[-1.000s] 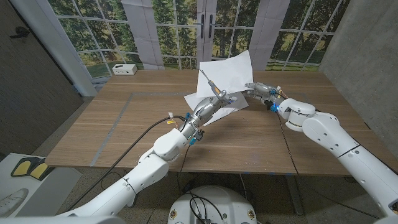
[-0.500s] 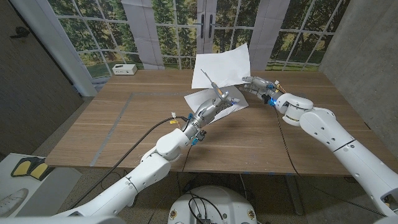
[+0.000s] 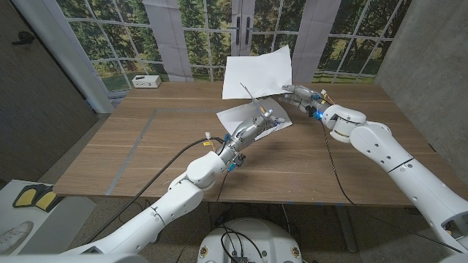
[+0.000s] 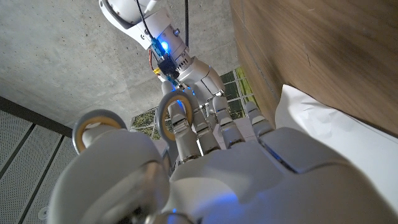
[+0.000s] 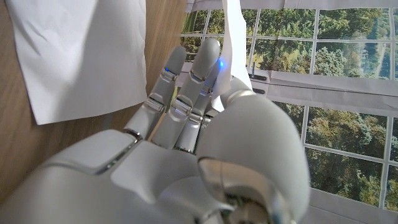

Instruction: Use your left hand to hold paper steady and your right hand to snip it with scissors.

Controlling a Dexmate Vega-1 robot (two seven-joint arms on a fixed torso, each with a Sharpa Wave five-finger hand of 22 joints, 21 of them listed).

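Right robot hand (image 3: 298, 95) pinches edge of raised paper sheet (image 3: 257, 73), lifted off table (image 3: 131, 139). Left robot hand (image 3: 263, 119) grips scissors (image 3: 252, 97), blades pointing up at sheet's lower edge, just below it. Second sheet (image 3: 245, 117) lies flat under left robot hand. Roles look swapped against task. Left robot hand nearer cut line.

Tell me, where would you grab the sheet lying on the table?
Probably its left corner, coming from the robot's left. The sheet lies on the table, so only edges can be pinched, and the left hand with scissors is over its middle.
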